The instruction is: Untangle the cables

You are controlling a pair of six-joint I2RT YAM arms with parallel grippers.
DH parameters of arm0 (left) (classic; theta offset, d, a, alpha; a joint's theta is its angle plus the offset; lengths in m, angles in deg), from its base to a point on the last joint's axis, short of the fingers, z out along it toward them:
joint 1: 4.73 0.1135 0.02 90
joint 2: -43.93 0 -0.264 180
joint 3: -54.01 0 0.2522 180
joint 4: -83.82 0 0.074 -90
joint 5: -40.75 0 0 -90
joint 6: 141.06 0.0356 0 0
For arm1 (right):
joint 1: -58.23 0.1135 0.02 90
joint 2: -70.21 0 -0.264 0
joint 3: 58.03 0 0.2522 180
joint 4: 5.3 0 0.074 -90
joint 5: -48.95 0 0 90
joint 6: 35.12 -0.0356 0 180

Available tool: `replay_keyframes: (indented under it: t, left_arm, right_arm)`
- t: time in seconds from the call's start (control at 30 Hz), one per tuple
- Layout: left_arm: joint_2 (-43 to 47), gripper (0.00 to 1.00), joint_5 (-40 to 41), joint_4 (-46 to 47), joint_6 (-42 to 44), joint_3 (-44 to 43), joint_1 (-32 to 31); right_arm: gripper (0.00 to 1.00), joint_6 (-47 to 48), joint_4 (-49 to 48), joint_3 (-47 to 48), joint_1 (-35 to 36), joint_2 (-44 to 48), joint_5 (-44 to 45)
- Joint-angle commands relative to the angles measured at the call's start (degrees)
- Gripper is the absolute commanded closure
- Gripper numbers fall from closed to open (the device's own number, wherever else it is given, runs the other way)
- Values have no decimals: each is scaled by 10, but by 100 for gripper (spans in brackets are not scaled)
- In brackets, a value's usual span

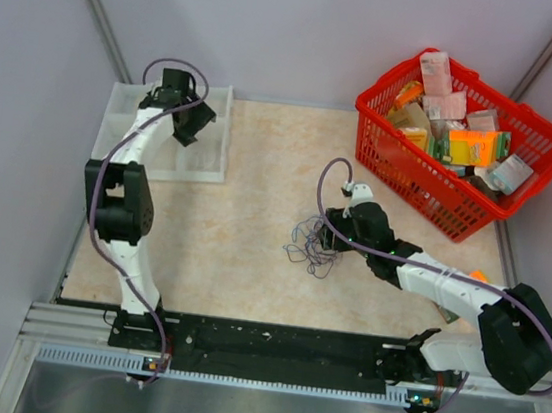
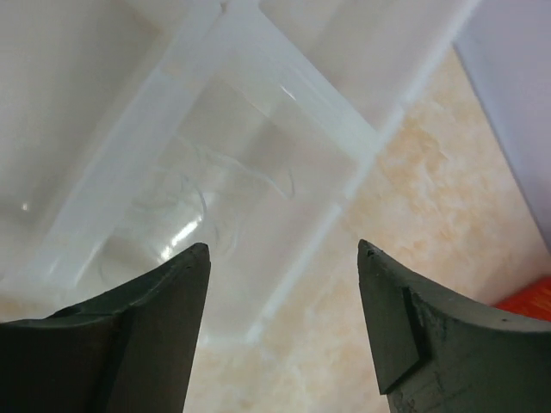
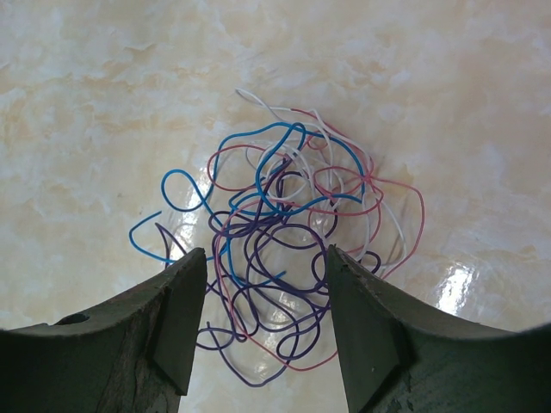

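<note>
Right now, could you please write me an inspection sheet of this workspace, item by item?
Surface: beige marbled table top, glossy, no spill seen.
Job's things: thin wires, blue, purple, pink and white, in one loose knot on the table, right of centre.
Clutter: red basket full of packets at the far right corner; clear tray at the far left.
Grippers: left gripper open, empty, over the clear tray; right gripper open, low over the knot's far right side, contact not clear.
Cables: lilac cables run along both arms, looping near each wrist.
Surroundings: grey walls on three sides; metal rail at the near edge.
</note>
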Motion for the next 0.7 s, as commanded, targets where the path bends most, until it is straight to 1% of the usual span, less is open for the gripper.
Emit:
replay_keyframes:
  t: [0.0, 0.07, 0.1, 0.13, 0.2, 0.23, 0.27, 0.3, 0.33, 0.4, 0.47, 0.5, 0.57, 0.63, 0.67]
  left_arm:
    - [169, 25, -69, 69, 22, 96, 2]
    - [226, 24, -110, 87, 25, 158, 2]
    - [253, 25, -155, 108, 28, 192, 2]
    - [289, 27, -204, 149, 27, 240, 1]
    - [329, 32, -279, 209, 35, 322, -24]
    - [343, 34, -300, 209, 53, 351, -45]
    - [352, 34, -298, 193, 89, 368, -86]
    - [362, 34, -276, 165, 121, 381, -108]
    - [373, 33, -243, 153, 148, 400, -162]
    - [394, 32, -216, 182, 168, 456, -234]
    - [410, 32, -221, 250, 170, 517, -279]
    - [412, 34, -212, 277, 170, 537, -296]
    - [397, 50, -196, 300, 171, 551, -311]
    - [362, 55, -205, 305, 171, 538, -315]
    - [343, 55, -210, 307, 174, 528, -318]
  right_arm:
    - [42, 9, 1, 23, -6, -11, -11]
    - [41, 9, 7, 29, -4, -18, -24]
    - [38, 9, 7, 31, -5, -20, -33]
    - [35, 9, 7, 32, -6, -25, -40]
    - [23, 5, 12, 38, -5, -30, -69]
    - [21, 3, 20, 45, -5, -33, -86]
    - [20, 1, 35, 57, -5, -37, -98]
    - [20, -1, 49, 67, -5, -40, -105]
    - [20, -3, 72, 75, -4, -40, -110]
    - [21, -7, 85, 75, -5, -37, -104]
    - [22, -21, 73, 55, -6, -31, -80]
    - [23, -29, 56, 39, -8, -27, -73]
    - [26, -48, -2, -3, -23, -19, -99]
    - [31, -66, -63, -44, -43, -6, -135]
    - [34, -72, -83, -52, -49, -4, -151]
